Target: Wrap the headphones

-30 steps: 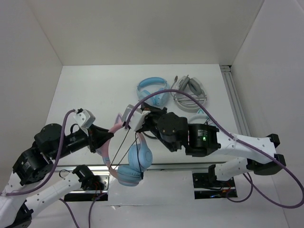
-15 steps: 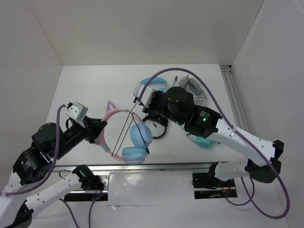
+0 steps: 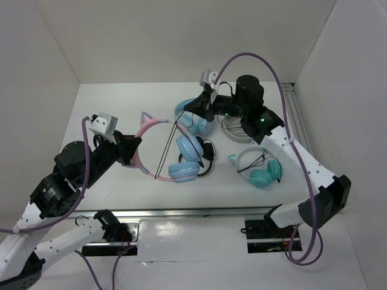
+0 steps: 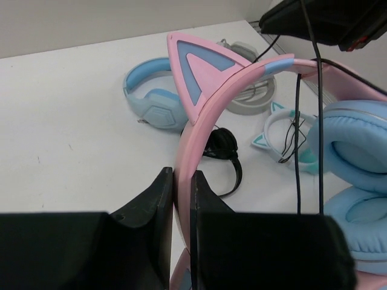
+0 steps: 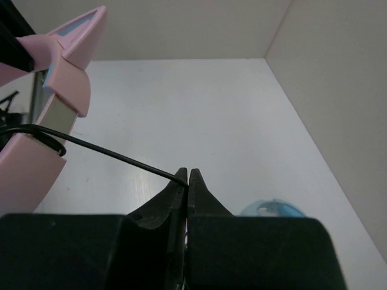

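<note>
The headphones, with a pink cat-ear headband (image 3: pixel 147 128) and light blue earcups (image 3: pixel 188 147), hang above the table at centre. My left gripper (image 3: pixel 134 147) is shut on the headband; in the left wrist view the pink band (image 4: pixel 201 109) runs up from between my left gripper's (image 4: pixel 181 179) fingers. The thin dark cable (image 3: pixel 165 151) crosses the headband's opening and runs up to my right gripper (image 3: pixel 188 111), which is shut on the cable (image 5: pixel 103 152). The right gripper (image 5: pixel 188 174) pinches it at its tips, stretched taut toward the pink ear (image 5: pixel 68 57).
An all-light-blue pair (image 3: pixel 200 124) lies behind the right gripper, a grey-white pair (image 3: pixel 237 131) beside it, and a teal pair with white ears (image 3: pixel 261 169) at right. A black pair lies under the earcups. Walls stand on three sides.
My right gripper has moved farther back with the cable, drawing it out. My left gripper has carried the headphones farther back.
</note>
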You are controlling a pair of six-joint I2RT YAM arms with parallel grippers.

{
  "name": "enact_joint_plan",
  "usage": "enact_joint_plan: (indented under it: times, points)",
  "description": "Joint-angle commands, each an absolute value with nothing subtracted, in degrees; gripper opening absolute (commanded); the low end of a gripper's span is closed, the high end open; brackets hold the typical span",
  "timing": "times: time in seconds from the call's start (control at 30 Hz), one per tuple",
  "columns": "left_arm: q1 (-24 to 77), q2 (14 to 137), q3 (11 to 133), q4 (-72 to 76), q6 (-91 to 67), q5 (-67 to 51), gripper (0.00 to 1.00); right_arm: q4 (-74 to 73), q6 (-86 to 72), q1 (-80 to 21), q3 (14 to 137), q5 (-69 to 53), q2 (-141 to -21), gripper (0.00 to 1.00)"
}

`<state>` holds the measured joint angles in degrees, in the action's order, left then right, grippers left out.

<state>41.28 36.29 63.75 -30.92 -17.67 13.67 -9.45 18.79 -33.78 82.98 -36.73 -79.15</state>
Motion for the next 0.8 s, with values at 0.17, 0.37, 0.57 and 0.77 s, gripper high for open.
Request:
enact_joint_plan:
  times: [0.17,0.37,0.57,0.77]
  points:
    - [42.1,37.61,70.84,-20.93,-22.24,7.65,0.0,14.39,5.54,-26.54,77.35,-52.12,-81.83,0.02]
    - [42.1,39.99,71.89,-18.11,-25.14,0.97,0.0,21.87,2.55,-28.39,73.57,-51.59,-82.88,0.02]
    - [42.1,39.99,72.51,-16.0,-28.04,0.44,0.0,31.1,-3.86,-28.39,67.51,-52.29,-82.88,0.07]
    - [42.1,41.48,78.39,-19.41,-30.67,-0.62,0.0,39.54,-7.55,-32.33,63.9,-51.51,-84.28,0.11]
